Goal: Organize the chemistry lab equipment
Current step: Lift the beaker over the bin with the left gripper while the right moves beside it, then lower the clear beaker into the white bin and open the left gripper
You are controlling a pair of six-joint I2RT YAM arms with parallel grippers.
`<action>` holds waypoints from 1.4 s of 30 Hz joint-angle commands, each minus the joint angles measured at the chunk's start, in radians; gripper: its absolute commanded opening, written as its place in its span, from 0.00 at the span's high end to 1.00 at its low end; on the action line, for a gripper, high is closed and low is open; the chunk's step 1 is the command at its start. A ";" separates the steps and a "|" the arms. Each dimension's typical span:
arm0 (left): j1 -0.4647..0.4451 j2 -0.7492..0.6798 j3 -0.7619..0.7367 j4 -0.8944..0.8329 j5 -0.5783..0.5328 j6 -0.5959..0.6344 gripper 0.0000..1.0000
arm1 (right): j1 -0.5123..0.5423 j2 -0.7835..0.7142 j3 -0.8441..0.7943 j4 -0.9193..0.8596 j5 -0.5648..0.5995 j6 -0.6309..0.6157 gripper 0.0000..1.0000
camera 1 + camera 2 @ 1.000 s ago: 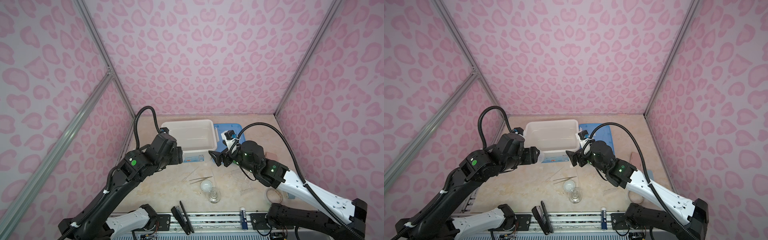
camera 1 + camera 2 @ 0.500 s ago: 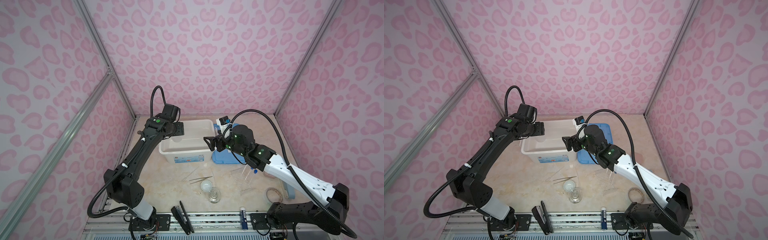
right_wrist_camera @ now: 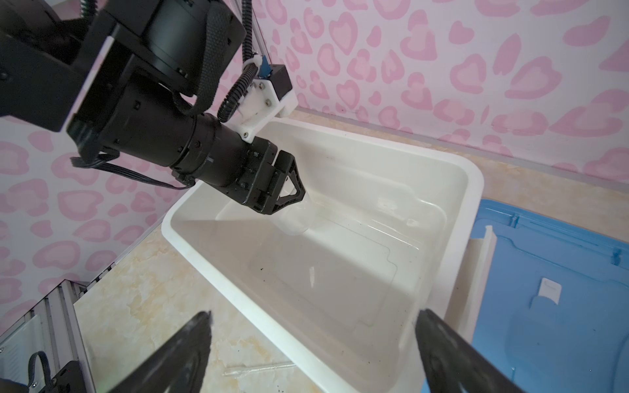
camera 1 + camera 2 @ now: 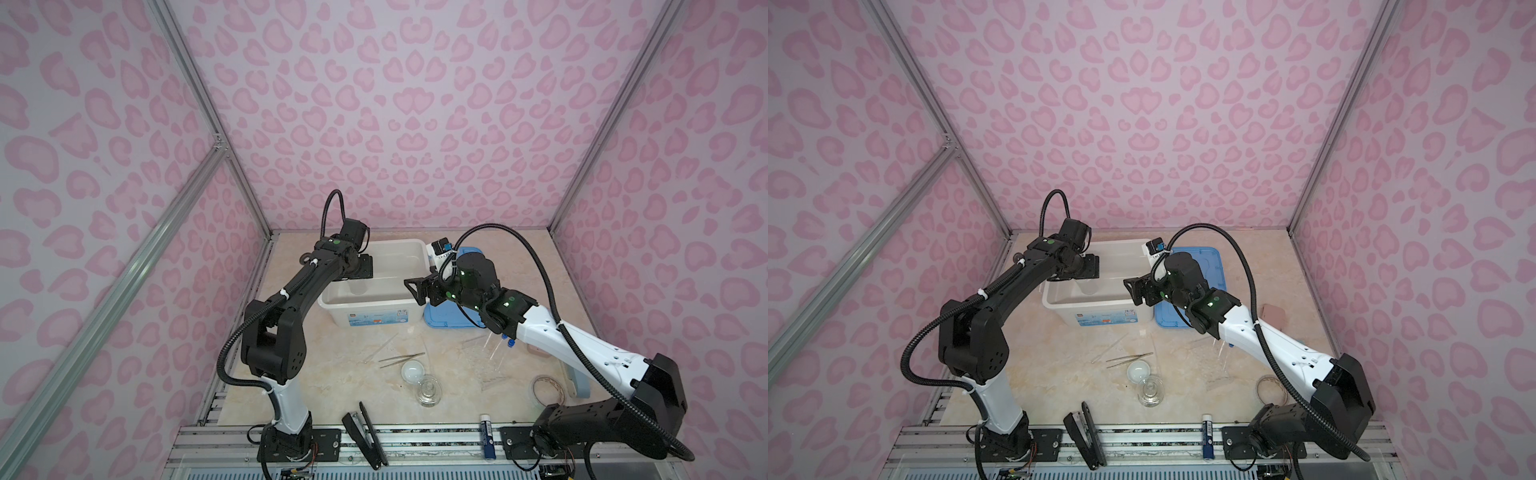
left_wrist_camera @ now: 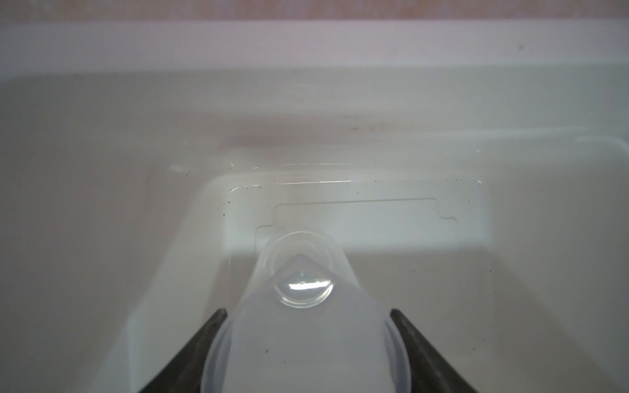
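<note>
Left pincer is inside the white bin, jaws clamped on the wide base of a clear flask with the neck pointing down toward the bin floor. Can't tell if the neck touches. In both top views the flask sits in the bin's left half, close to the left wall, with open floor to its right. The left arm comes in over the left rim.

Right pincer hovers above the bin's right rim near the front corner, jaws wide apart with nothing between them. The blue lid lies flat just beside the bin's right wall, partly under the right arm.

In front of the bin, a bare strip of tabletop runs along the left frame rail, and there is open tabletop between the bin's front wall and the loose items. Black stapler lies on the front rail. A thin dropper lies tilted, with the metal tweezers near it. The white domed piece is just below the tweezers' tips, and the glass jar is just beside the dome. Blue-and-white stick is at the front edge. Blue-capped tubes lie under the right forearm; the rack there is too faint to make out. Tape roll sits far right, near the right arm's base.
</note>
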 commanded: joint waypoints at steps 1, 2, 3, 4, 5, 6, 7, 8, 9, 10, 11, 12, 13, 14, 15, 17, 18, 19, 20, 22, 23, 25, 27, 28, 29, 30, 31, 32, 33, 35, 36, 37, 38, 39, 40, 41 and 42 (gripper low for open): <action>0.001 0.017 -0.019 0.069 -0.023 0.021 0.27 | -0.006 -0.006 -0.018 0.050 -0.005 0.003 0.06; 0.001 0.020 -0.018 0.070 -0.019 0.026 0.27 | -0.006 -0.007 -0.020 0.051 -0.006 0.005 0.06; 0.001 0.022 -0.020 0.077 -0.015 0.027 0.27 | -0.007 -0.008 -0.022 0.050 -0.007 0.006 0.06; 0.001 0.025 -0.022 0.087 -0.011 0.029 0.27 | -0.008 -0.007 -0.023 0.051 -0.007 0.006 0.06; 0.001 0.029 -0.024 0.095 -0.008 0.031 0.27 | -0.007 -0.006 -0.025 0.053 -0.007 0.008 0.06; 0.001 0.033 -0.023 0.096 -0.011 0.035 0.27 | -0.007 -0.006 -0.025 0.053 -0.009 0.009 0.06; 0.001 0.040 -0.023 0.098 -0.016 0.038 0.27 | -0.007 -0.005 -0.026 0.054 -0.008 0.011 0.06; 0.001 0.043 -0.029 0.105 -0.019 0.040 0.27 | -0.008 -0.004 -0.030 0.056 -0.007 0.013 0.06; 0.001 0.044 -0.036 0.113 -0.020 0.039 0.27 | -0.008 -0.004 -0.030 0.055 -0.005 0.015 0.06; 0.001 0.045 -0.045 0.121 -0.020 0.038 0.27 | -0.008 -0.006 -0.032 0.053 -0.004 0.015 0.06; 0.001 0.045 -0.053 0.131 -0.015 0.038 0.27 | -0.008 -0.007 -0.035 0.055 -0.004 0.014 0.06; 0.001 0.045 -0.064 0.144 -0.007 0.038 0.27 | -0.008 -0.007 -0.038 0.056 -0.004 0.015 0.06; 0.001 0.045 -0.070 0.151 -0.007 0.037 0.27 | -0.008 -0.009 -0.040 0.058 -0.004 0.015 0.06; 0.001 0.047 -0.077 0.158 -0.008 0.035 0.27 | -0.008 -0.008 -0.043 0.060 -0.004 0.015 0.06; 0.001 0.050 -0.081 0.162 -0.007 0.034 0.27 | -0.008 -0.008 -0.043 0.062 -0.003 0.015 0.06; 0.001 0.056 -0.084 0.165 -0.001 0.033 0.26 | -0.008 -0.005 -0.044 0.065 0.002 0.015 0.07; 0.001 0.057 -0.087 0.168 0.003 0.033 0.26 | -0.009 -0.002 -0.043 0.065 0.001 0.015 0.06; 0.001 0.059 -0.094 0.174 0.003 0.031 0.26 | -0.009 0.001 -0.041 0.064 0.001 0.014 0.07; 0.001 0.060 -0.098 0.180 0.003 0.031 0.26 | -0.009 0.003 -0.041 0.062 0.000 0.014 0.06; 0.001 0.065 -0.108 0.189 0.007 0.027 0.26 | -0.009 0.008 -0.039 0.063 -0.004 0.013 0.06; 0.001 0.067 -0.112 0.195 0.011 0.026 0.26 | -0.009 0.010 -0.039 0.065 -0.004 0.015 0.07; 0.000 0.073 -0.116 0.197 0.010 0.020 0.25 | -0.009 0.016 -0.038 0.067 -0.006 0.016 0.06; 0.000 0.074 -0.119 0.200 0.009 0.018 0.24 | -0.009 0.022 -0.036 0.070 -0.010 0.015 0.07; 0.000 0.077 -0.118 0.200 0.009 0.018 0.24 | -0.009 0.028 -0.034 0.072 -0.018 0.013 0.06; 0.000 0.080 -0.117 0.201 0.010 0.020 0.24 | -0.009 0.035 -0.028 0.071 -0.029 0.009 0.07; 0.000 0.084 -0.116 0.202 0.010 0.021 0.23 | -0.008 0.044 -0.018 0.072 -0.042 0.006 0.07; 0.000 0.089 -0.115 0.201 0.010 0.022 0.23 | -0.007 0.053 -0.010 0.070 -0.052 0.006 0.07; -0.001 0.093 -0.114 0.201 0.012 0.020 0.23 | -0.004 0.059 -0.005 0.069 -0.054 0.006 0.07; 0.000 0.095 -0.116 0.204 0.013 0.019 0.22 | 0.000 0.065 -0.001 0.067 -0.054 0.006 0.07; 0.000 0.094 -0.127 0.218 0.015 0.015 0.22 | 0.007 0.074 0.006 0.065 -0.048 0.000 0.07; 0.000 0.097 -0.129 0.219 0.015 0.014 0.22 | 0.010 0.077 0.007 0.064 -0.047 -0.003 0.07; -0.001 0.097 -0.129 0.219 0.015 0.013 0.21 | 0.014 0.081 0.007 0.063 -0.046 -0.005 0.07; 0.000 0.097 -0.131 0.218 0.014 0.013 0.20 | 0.015 0.082 0.008 0.060 -0.044 -0.007 0.07; -0.002 0.094 -0.130 0.217 0.015 0.012 0.18 | 0.017 0.082 0.008 0.060 -0.042 -0.008 0.07; -0.002 0.088 -0.132 0.218 0.013 0.011 0.17 | 0.017 0.084 0.009 0.059 -0.041 -0.009 0.07; -0.002 0.085 -0.133 0.219 0.010 0.013 0.16 | 0.018 0.085 0.008 0.058 -0.042 -0.010 0.07; -0.002 0.081 -0.131 0.218 0.009 0.012 0.15 | 0.018 0.086 0.010 0.057 -0.042 -0.011 0.07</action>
